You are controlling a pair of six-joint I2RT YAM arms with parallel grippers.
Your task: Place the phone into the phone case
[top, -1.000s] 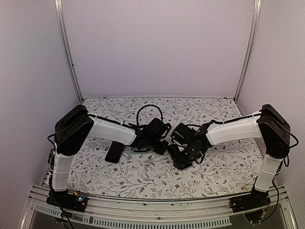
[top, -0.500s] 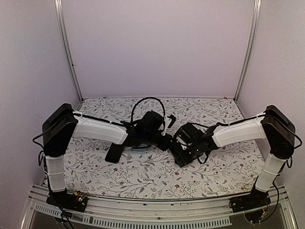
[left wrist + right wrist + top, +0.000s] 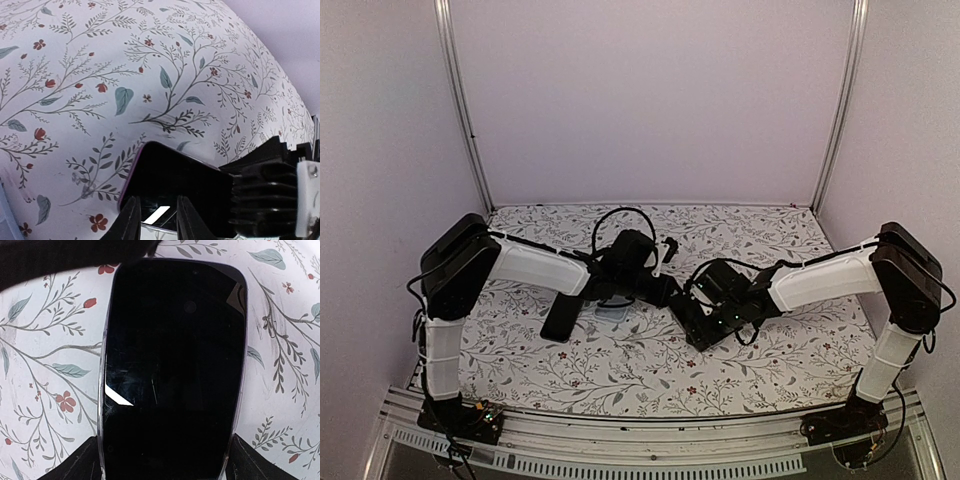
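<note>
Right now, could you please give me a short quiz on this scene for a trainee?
1. True or false: the fingers of the right gripper flank the phone on its long sides.
2. The table cover shows: A stripes; B leaves and flowers; C checks.
3. Fill in: the ___ gripper has the narrower gap between its fingers.
Key: 1 true; 2 B; 3 left gripper.

Left arm and right arm in white shells, boxy black joints, looping black cable, slim black fingers
</note>
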